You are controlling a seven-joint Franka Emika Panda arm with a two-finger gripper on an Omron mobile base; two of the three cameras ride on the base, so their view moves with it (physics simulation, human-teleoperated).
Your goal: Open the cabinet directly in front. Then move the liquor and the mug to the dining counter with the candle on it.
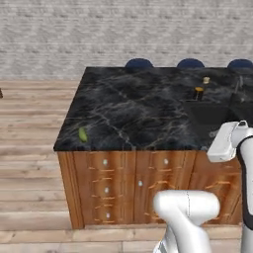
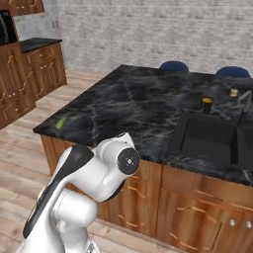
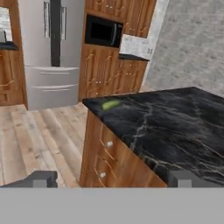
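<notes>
The end effector (image 3: 111, 178) stands wide open with nothing between its two dark fingertips (image 3: 41, 178), which rise far apart at the bottom of the hand view; past them lie the wooden floor (image 3: 39, 135) and the near corner of the table (image 3: 175, 127), the black marble dining counter with white veins. The fingers' lower parts are hidden by the flat grey band of the gripper body. In the left base view the table's long axis runs left to right across the picture, with wooden drawers (image 1: 106, 190) below its front and dark-blue stools (image 1: 139, 63) along its far edge, only their tops showing. A small green thing (image 1: 82, 134), too blurred to name, lies near the table's front left corner. Toward the right end sit a sunken black sink (image 2: 207, 138), a small dark object with an orange top (image 2: 207, 103) just behind it, and a pale small object (image 2: 233, 92) farther back, both hard to make out. A steel fridge (image 3: 50, 52) and microwave (image 3: 103, 31) stand across the room.
</notes>
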